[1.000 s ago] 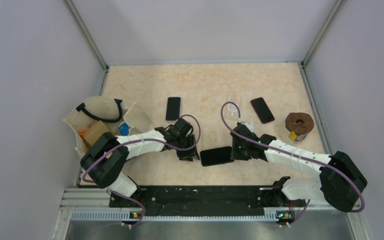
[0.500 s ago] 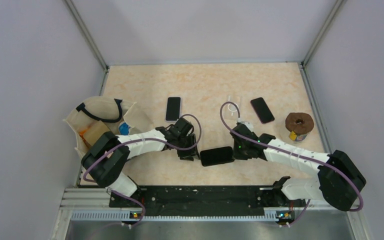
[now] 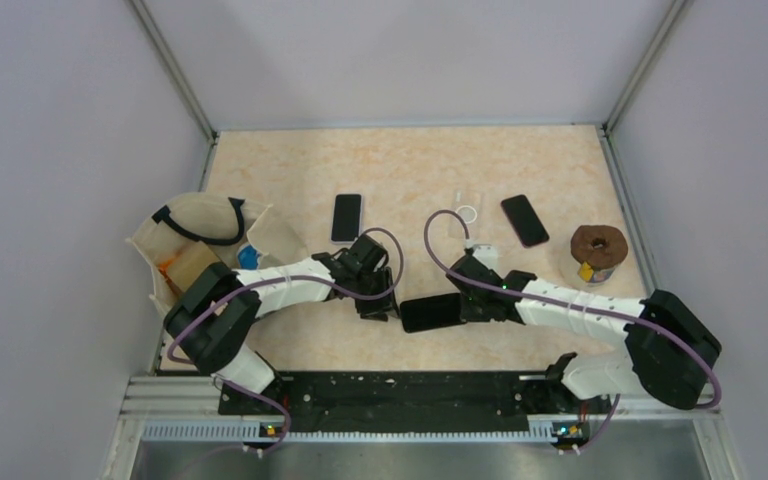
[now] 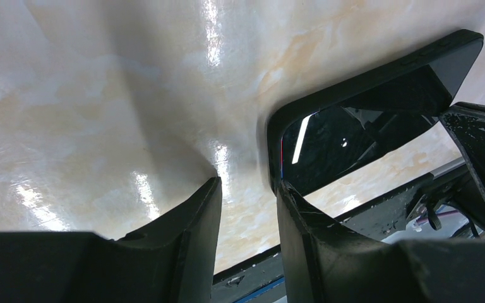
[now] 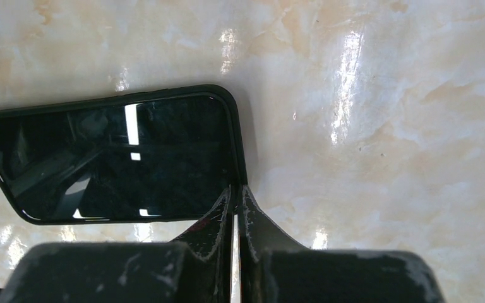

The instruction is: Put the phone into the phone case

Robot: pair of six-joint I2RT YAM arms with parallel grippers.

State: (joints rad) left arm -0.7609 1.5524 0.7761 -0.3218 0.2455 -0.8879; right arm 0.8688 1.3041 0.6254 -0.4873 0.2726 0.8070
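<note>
Phone point(image 3: 432, 312) looks like a glossy black slab rimmed by its black case point(image 5: 238, 145), flat on the table point(image 3: 410, 160) between both arms; only the wrist cams show the right gripper point(image 5: 235, 189) pinched shut at its edge, left gripper point(image 4: 247, 189) gaping empty beside it.

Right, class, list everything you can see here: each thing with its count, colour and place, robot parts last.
phone in case: one, black, near middle, between the grippers
loose phones: two, black, far half, either side of centre
clear case: one, see-through, between the loose phones
bag: one, cream, black handle, left edge
ring on jar: one, brown, right side
table: one, pale marbled
left gripper: one, black, open, at that phone's left end
right gripper: one, black, shut, at its right end
</note>
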